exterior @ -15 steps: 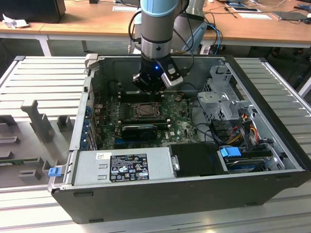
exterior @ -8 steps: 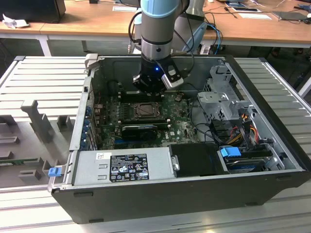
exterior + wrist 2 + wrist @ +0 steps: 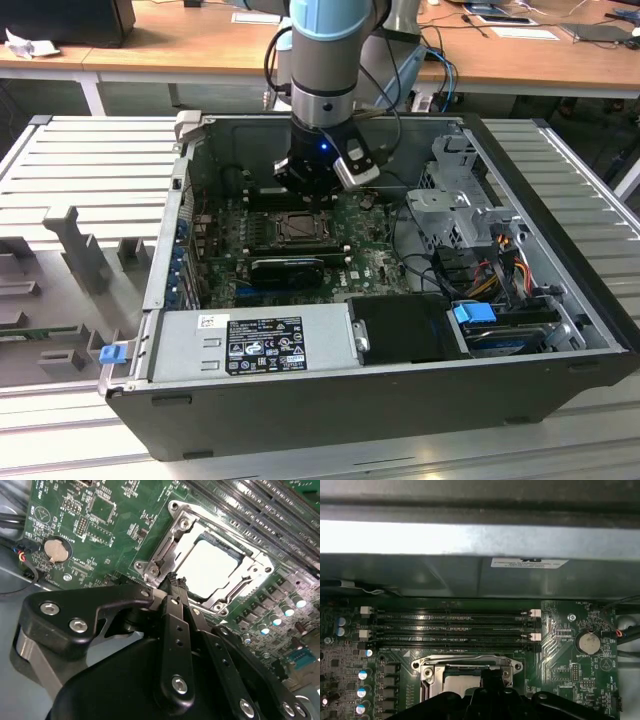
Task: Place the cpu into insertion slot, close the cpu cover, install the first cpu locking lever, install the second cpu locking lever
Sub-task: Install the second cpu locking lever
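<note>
From the exterior view's left I see the ribbed bench [image 3: 90, 170], then the open computer case [image 3: 400, 400]. My hand [image 3: 312, 185] hangs inside it, just above the insertion slot [image 3: 296, 228]. In the second wrist view the hand [image 3: 176, 580] has its fingertips pressed together, holding nothing, at the edge of the cpu cover [image 3: 175, 540]. The cpu [image 3: 212, 570] lies seated in the slot, its pale face showing through the cover's cut-out.

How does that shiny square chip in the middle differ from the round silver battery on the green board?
The pale square cpu sits framed inside a metal bracket right by the black tool; the round silver coin battery sits open, away from it, and looks smaller. Both lie flat on the green motherboard.
</note>
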